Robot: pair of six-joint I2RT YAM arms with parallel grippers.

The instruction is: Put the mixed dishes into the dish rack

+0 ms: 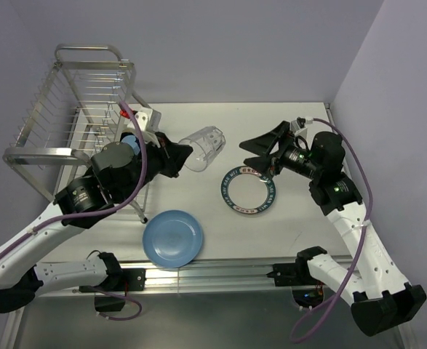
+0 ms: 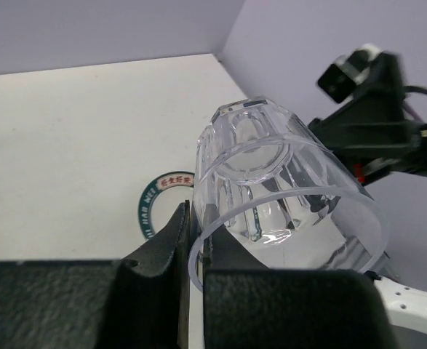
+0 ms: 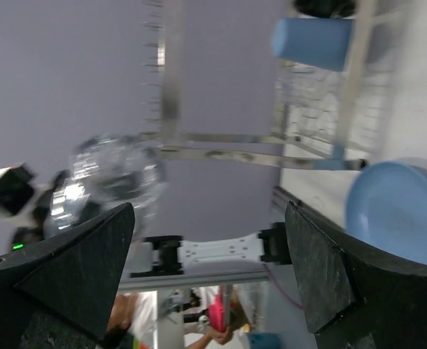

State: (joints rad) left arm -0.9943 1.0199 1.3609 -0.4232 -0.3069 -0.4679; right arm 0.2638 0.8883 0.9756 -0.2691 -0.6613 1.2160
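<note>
My left gripper (image 1: 185, 155) is shut on the rim of a small clear glass (image 1: 203, 147), holding it on its side above the table. In the left wrist view one finger sits inside the glass (image 2: 286, 189) and one outside. The white plate with the dark-blue lettered rim (image 1: 248, 193) lies flat in the middle, and my right gripper (image 1: 255, 154) hangs open high above its far edge, holding nothing. The plain light-blue plate (image 1: 172, 238) lies near the front edge. The silver wire dish rack (image 1: 75, 109) stands at the far left, with a light-blue cup (image 3: 311, 40) in it.
The left arm's body covers the rack's near right corner. A purple wall closes the back and the right side. A metal rail (image 1: 220, 270) runs along the table's front edge, with both arm bases on it.
</note>
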